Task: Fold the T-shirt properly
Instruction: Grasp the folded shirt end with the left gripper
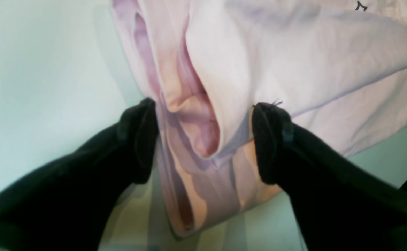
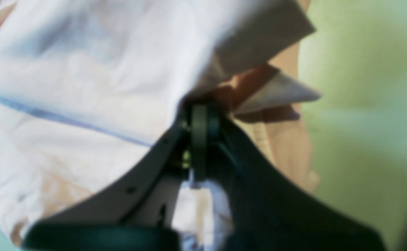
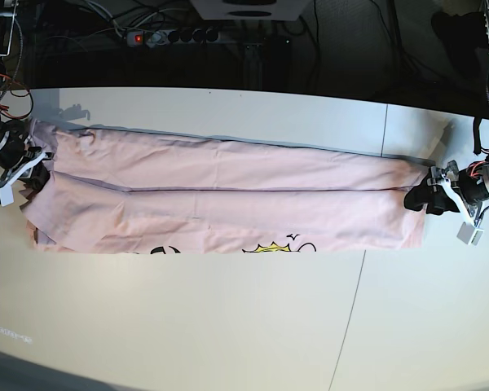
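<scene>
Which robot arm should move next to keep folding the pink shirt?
Probably the left. The left gripper is open around the T-shirt end and must close first. The right gripper already pinches its end.

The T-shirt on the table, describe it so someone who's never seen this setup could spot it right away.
Look at the wide white table between the two arms. Stretched across it from side to side lies the T-shirt, a long pale pink band of cloth folded lengthwise. It is the only garment there, with bits of black and yellow print peeking out along its near edge.
</scene>
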You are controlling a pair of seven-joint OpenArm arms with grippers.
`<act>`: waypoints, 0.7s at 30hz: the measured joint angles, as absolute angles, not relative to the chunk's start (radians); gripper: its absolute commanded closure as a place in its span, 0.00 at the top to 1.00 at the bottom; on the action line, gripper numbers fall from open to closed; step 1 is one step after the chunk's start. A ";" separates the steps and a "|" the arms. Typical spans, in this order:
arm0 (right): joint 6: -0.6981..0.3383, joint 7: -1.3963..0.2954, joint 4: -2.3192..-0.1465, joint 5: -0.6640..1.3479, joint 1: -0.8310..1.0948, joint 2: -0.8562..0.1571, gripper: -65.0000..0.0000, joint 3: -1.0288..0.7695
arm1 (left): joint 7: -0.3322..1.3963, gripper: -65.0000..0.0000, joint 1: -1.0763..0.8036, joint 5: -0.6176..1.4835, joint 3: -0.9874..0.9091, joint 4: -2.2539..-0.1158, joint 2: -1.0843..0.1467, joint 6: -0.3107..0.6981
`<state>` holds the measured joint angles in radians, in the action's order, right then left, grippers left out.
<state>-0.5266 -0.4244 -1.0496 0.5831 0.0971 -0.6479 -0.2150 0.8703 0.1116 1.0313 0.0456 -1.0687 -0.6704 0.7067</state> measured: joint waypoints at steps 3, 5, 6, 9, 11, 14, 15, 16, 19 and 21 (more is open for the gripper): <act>-0.527 -0.425 -1.050 0.583 0.097 -0.648 0.00 -0.215 | 0.873 0.70 0.112 1.034 0.045 -1.069 -0.668 0.707; -0.527 -0.427 -1.050 0.583 0.097 -0.648 0.00 -0.215 | 0.885 0.70 0.113 1.040 0.043 -1.069 -0.662 0.707; -0.527 -0.429 -1.050 0.583 0.097 -0.648 0.00 -0.215 | 0.897 0.70 0.115 1.044 0.041 -1.069 -0.654 0.707; -0.527 -0.430 -1.050 0.583 0.097 -0.648 0.00 -0.215 | 0.927 0.70 0.120 1.061 0.046 -1.074 -0.635 0.706; -0.527 -0.430 -1.050 0.583 0.097 -0.648 0.00 -0.215 | 0.927 0.70 0.123 1.067 0.072 -1.074 -0.635 0.706; -0.527 -0.431 -1.050 0.583 0.097 -0.648 0.00 -0.215 | 0.926 0.69 0.129 1.075 0.112 -1.080 -0.635 0.706; -0.527 -0.431 -1.050 0.583 0.097 -0.648 0.00 -0.215 | 0.926 0.69 0.130 1.085 0.124 -1.080 -0.635 0.706; -0.527 -0.431 -1.050 0.583 0.097 -0.648 0.00 -0.215 | 0.924 0.69 0.131 1.086 0.131 -1.080 -0.635 0.706; -0.527 -0.431 -1.050 0.583 0.097 -0.648 0.00 -0.215 | 0.914 0.66 0.130 1.088 0.136 -1.080 -0.635 0.706; -0.527 -0.431 -1.050 0.583 0.097 -0.648 0.00 -0.215 | 0.898 0.44 0.130 1.072 0.138 -1.080 -0.635 0.707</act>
<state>-0.5266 -0.4313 -1.0496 0.5827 0.0967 -0.6479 -0.2150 0.8982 0.1299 1.0718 0.1375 -1.0798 -0.6346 0.7071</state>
